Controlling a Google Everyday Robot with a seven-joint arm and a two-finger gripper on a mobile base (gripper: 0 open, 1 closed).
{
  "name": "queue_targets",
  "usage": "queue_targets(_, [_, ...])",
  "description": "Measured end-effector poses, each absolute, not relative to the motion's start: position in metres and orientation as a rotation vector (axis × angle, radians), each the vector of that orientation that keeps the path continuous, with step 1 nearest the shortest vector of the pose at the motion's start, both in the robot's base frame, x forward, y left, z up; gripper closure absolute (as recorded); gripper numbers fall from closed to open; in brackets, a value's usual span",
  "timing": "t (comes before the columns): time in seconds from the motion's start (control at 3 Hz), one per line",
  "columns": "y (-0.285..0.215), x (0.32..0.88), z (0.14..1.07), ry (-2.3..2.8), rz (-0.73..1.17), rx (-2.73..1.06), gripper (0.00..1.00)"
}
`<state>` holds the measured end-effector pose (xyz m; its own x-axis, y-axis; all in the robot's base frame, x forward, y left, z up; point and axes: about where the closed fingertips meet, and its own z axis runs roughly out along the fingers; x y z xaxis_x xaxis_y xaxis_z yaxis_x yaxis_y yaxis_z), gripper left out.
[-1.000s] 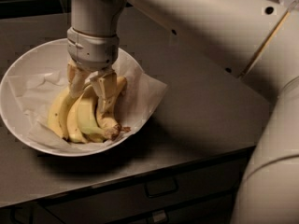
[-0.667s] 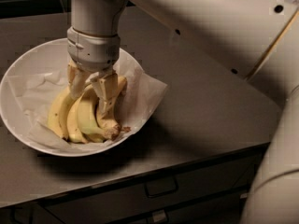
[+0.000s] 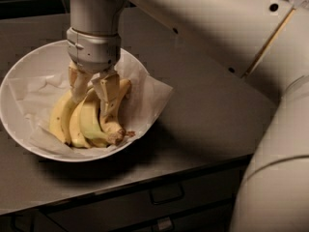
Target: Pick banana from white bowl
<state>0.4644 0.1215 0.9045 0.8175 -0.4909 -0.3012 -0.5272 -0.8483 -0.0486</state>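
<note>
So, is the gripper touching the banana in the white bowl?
Touching. Camera view: the gripper has its fingers part open against the banana, inside the white bowl.

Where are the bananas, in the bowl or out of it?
In it. The banana lies on the paper inside the white bowl, and the gripper is down right over it.

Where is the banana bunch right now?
In the camera view's left half, the banana lies in the white bowl on crumpled paper, with the gripper directly over the bunch.
</note>
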Motion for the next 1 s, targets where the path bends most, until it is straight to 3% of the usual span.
queue_targets(1.0, [0.1319, 0.4739, 0.9038, 0.794, 0.430, -2.877, 0.52])
